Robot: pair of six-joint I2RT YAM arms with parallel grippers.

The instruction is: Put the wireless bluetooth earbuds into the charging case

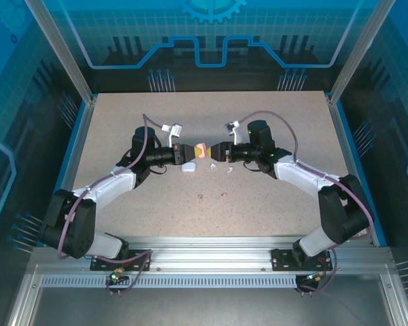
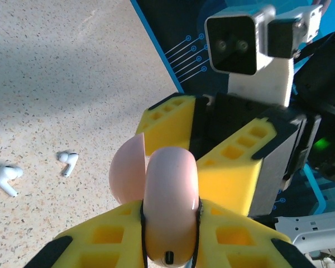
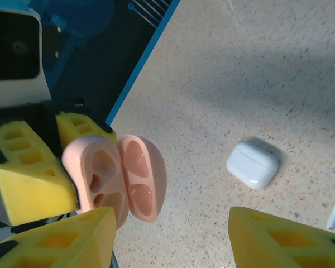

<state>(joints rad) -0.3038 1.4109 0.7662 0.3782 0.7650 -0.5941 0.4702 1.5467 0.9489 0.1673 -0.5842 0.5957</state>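
My left gripper [image 2: 170, 215] is shut on a pink charging case [image 2: 171, 195], held above the table at the centre [image 1: 201, 151]. Its lid [image 3: 142, 176] hangs open and the wells [image 3: 100, 178] look empty. My right gripper [image 3: 173, 240] faces it, open, and the lid is near its left finger [image 3: 61, 240]. Two white earbuds [image 2: 8, 178] [image 2: 68, 162] lie on the table below [image 1: 213, 165] [image 1: 228, 168]. Two thin pinkish earbuds [image 1: 201, 197] [image 1: 222, 196] lie nearer the front.
A closed white charging case [image 3: 252, 163] rests on the speckled table beside the white earbuds [image 1: 189, 166]. Blue rails [image 1: 78, 146] and frame posts border the table on both sides.
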